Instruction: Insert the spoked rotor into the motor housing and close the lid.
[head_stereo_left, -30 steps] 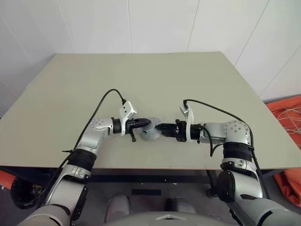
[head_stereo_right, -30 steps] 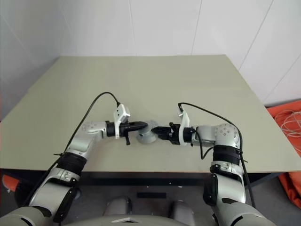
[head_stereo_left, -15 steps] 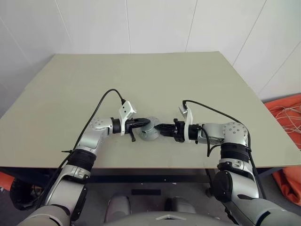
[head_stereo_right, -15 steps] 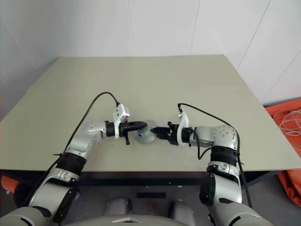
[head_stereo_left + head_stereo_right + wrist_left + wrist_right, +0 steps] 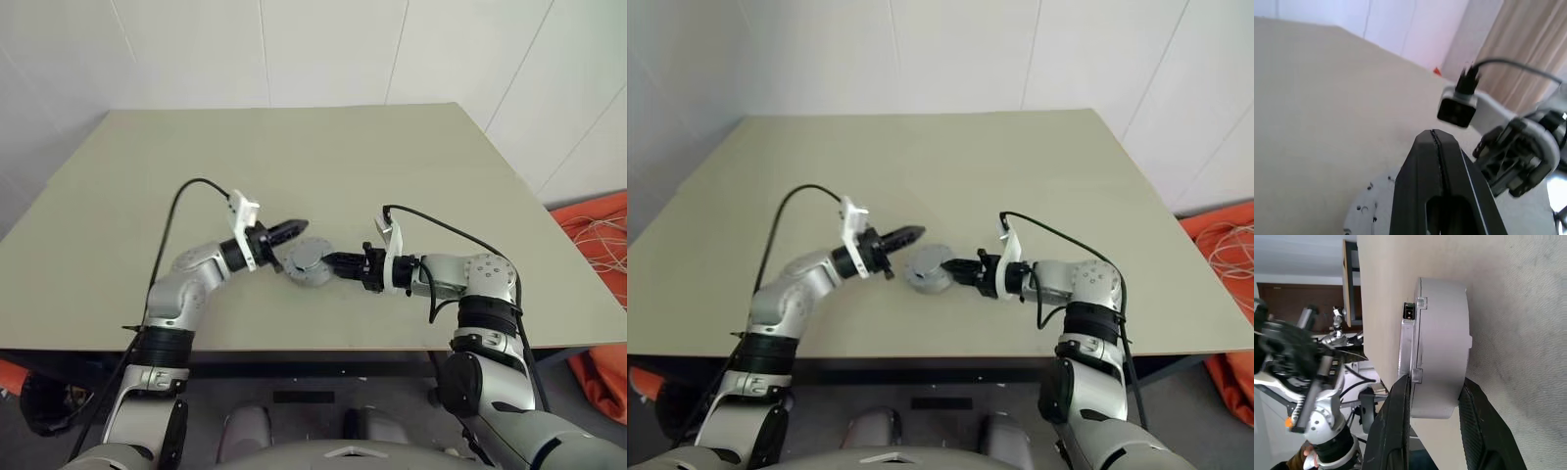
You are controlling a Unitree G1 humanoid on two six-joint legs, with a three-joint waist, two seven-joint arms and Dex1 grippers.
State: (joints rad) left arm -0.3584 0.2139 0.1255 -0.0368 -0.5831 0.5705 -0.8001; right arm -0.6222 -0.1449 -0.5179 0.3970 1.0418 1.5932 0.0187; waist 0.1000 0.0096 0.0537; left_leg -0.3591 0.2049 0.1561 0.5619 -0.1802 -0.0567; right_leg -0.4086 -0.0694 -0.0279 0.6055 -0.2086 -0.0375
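Lifting clear since a second ago, left pincer (image 5: 297, 227) shut and empty; right pincer (image 5: 331, 262) part-open, gripping motor housing (image 5: 308, 264) just above worktop (image 5: 411, 176), steadying closed lid (image 5: 1409, 357).

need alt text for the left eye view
A round grey metal motor assembly with its lid on is held just above a pale green table, gripped at its side by the right hand. The shut left hand hovers just beside it.
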